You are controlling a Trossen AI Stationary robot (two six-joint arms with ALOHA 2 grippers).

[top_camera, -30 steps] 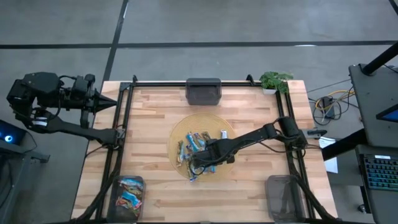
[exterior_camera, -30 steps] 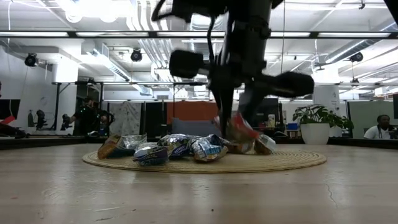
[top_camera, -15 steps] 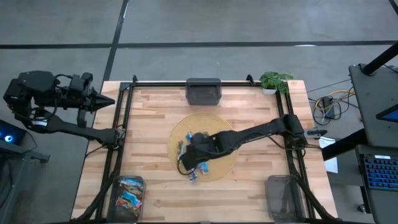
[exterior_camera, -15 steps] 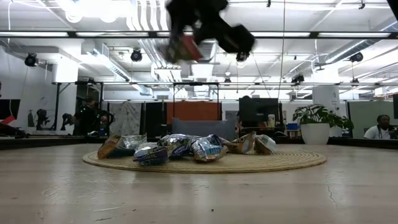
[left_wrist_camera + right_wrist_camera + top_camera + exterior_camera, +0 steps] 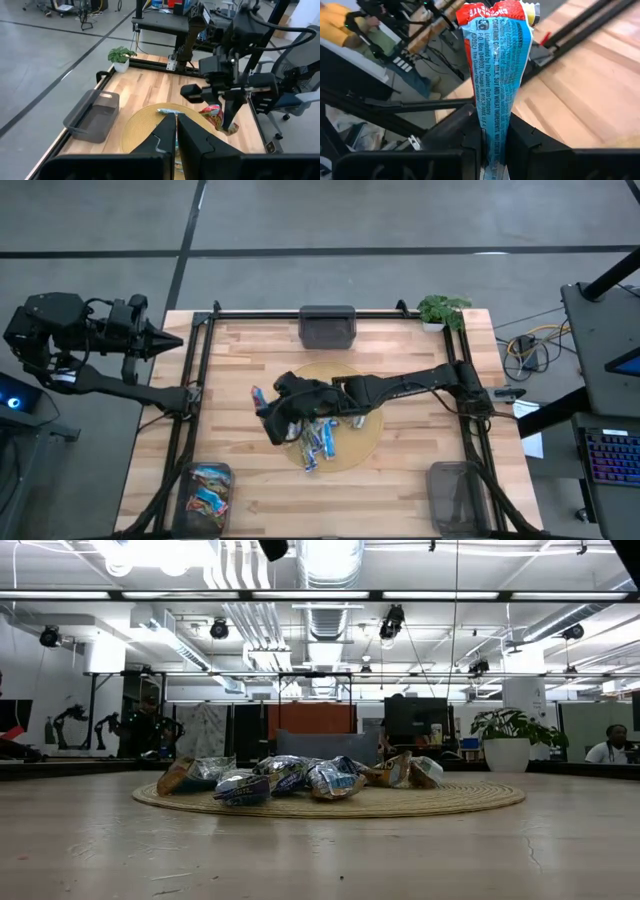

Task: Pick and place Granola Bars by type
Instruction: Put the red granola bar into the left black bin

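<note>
Your right claw (image 5: 262, 402) reaches from the right side of the desk (image 5: 250, 350) across the round woven mat (image 5: 368, 442) and holds out past the mat's left edge, above bare wood. Its fingers (image 5: 517, 132) pinch one granola bar (image 5: 496, 65) by an end; the wrapper is blue with a red top, and in the high view it shows as a small blue and red strip at the claw tip. The remaining bars (image 5: 322, 438) lie heaped on the mat, seen in the low view as a low pile of crumpled foil wrappers at the mat's centre. A bin (image 5: 207, 492) at the near left corner of the desk already holds several bars; a second bin (image 5: 327, 326) sits at the far edge, and a third (image 5: 455, 492) at the near right corner. Your left claw (image 5: 176, 131) waits off the left edge of the desk, fingers pressed together, pointing toward the desk. A potted plant (image 5: 441, 309) stands at the far right corner.
</note>
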